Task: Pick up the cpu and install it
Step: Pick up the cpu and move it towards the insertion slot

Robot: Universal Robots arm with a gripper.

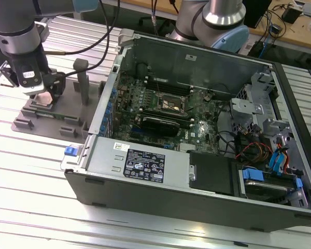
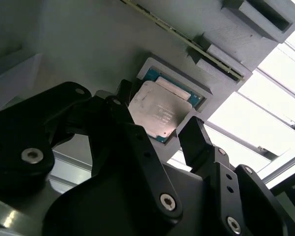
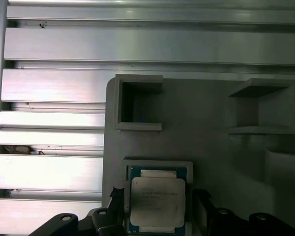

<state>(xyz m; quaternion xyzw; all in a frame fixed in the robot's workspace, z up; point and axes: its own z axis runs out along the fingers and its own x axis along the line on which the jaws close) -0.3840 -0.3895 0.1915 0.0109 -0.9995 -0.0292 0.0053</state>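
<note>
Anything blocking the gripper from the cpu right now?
Nothing visible. In both wrist views the open gripper straddles the cpu, one finger on each side, with nothing in the gaps. The cpu lies flat in its recess in the grey holder.

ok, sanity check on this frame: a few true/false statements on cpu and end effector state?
1. The cpu lies in a recess of the grey tray. True.
2. The end effector is inside the computer case. False: it hangs over the tray, to the exterior view's left of the case.
3. Its fingers are open and flank the cpu. True.
4. The cpu is installed inside the case. False: it is in the tray, outside the case.
</note>
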